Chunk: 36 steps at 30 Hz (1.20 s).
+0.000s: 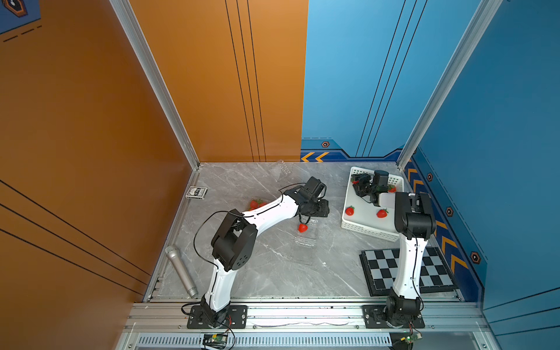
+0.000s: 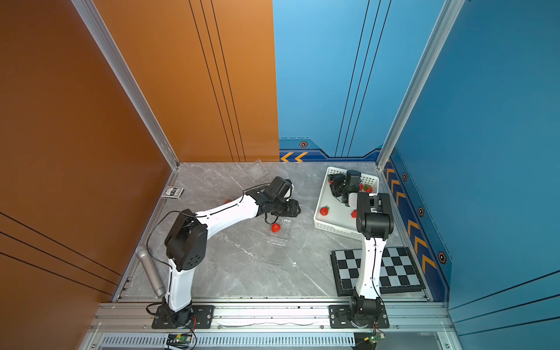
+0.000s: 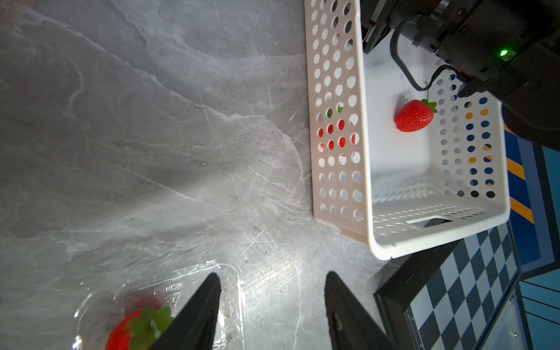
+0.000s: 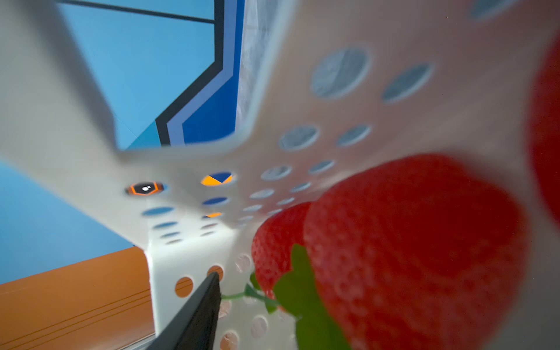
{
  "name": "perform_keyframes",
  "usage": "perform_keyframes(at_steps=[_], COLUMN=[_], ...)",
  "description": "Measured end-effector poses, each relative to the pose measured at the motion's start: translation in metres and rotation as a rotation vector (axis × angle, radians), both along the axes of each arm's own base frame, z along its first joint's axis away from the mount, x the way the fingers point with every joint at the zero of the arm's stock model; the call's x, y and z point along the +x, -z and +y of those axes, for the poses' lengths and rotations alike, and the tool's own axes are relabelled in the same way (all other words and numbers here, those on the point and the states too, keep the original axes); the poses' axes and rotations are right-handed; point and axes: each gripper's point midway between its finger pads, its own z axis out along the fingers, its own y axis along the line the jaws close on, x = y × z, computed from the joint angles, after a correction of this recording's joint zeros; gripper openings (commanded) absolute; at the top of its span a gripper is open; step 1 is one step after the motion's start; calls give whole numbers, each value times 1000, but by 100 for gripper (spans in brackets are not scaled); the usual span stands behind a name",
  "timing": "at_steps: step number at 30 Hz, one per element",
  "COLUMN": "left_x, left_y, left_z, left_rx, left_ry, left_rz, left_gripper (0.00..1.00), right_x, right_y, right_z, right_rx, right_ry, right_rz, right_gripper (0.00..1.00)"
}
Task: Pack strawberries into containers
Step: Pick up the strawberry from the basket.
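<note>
Strawberry [image 3: 121, 333] in clear container [image 3: 169, 288], left fingers [image 3: 197, 312] apart, empty, right fingers [image 4: 197, 315] in basket [image 4: 272, 91], grip unclear

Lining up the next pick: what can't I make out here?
- Right claw: grip unclear; right wrist view, a blurred strawberry hides one finger; top views, its wrist covers it.
- Strawberries behind the left arm: count unclear, top views, forearm hides them.
- Container by the left claw: cut off by the left wrist view's edge.
- Far container: too faint in top views; open or shut unclear.
</note>
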Motion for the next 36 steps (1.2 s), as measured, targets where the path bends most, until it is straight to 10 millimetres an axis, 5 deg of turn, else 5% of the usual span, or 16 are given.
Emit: perform_keyframes(at_steps=[13, 27, 36], left_x=[-2, -4, -6], left_y=[4, 3, -11], left_z=[6, 14, 28], left_rx=[10, 16, 7], left_ry=[-4, -7, -24], left_rz=[10, 9, -9], left_gripper=[57, 56, 56], right_x=[10, 12, 2], right_y=[5, 5, 4], right_z=[-1, 2, 9], right_rx=[102, 109, 35], right_ry=[91, 79, 1], right_rz=[-17, -19, -8], right_gripper=[46, 18, 16])
